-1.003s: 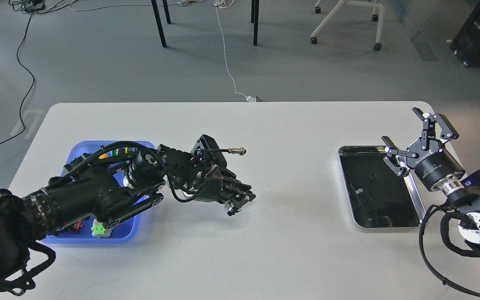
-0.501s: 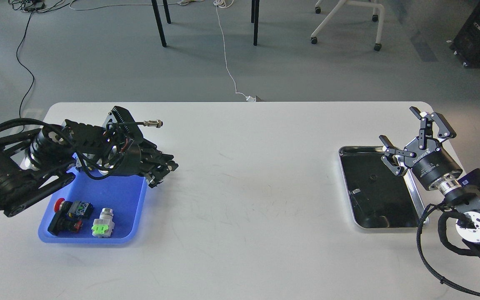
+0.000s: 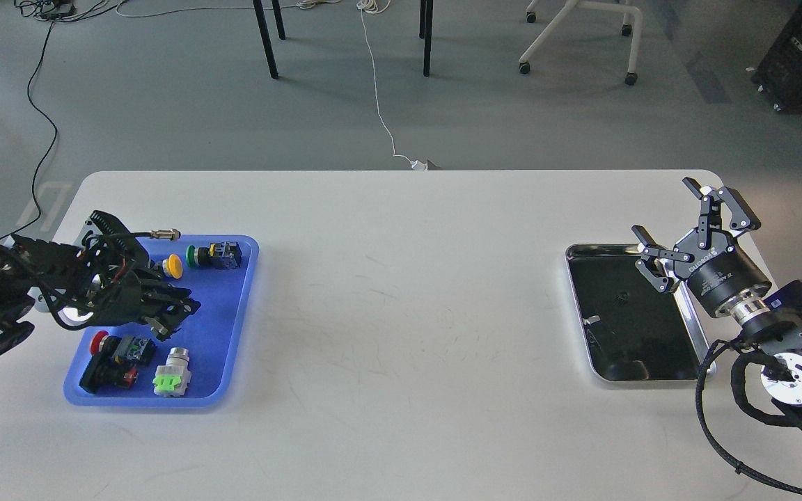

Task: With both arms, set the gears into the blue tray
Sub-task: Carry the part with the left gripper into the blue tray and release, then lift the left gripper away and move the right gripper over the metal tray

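Head view: left pincer (image 3: 175, 316) over blue tray (image 3: 237, 327) on table (image 3: 401, 348), fingers too dark, cannot tell gap. Right pincer (image 3: 683, 226) spread wide, empty, above black tray (image 3: 651, 372); nothing inside black tray.

Blue tray (image 3: 234, 362) at table's (image 3: 401, 292) left, metal tray (image 3: 695, 362) at right, switches (image 3: 173, 379) in blue tray

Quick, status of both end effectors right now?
Left end effector: over the blue tray, open or shut cannot be told.
Right end effector: open, empty, above the metal tray.
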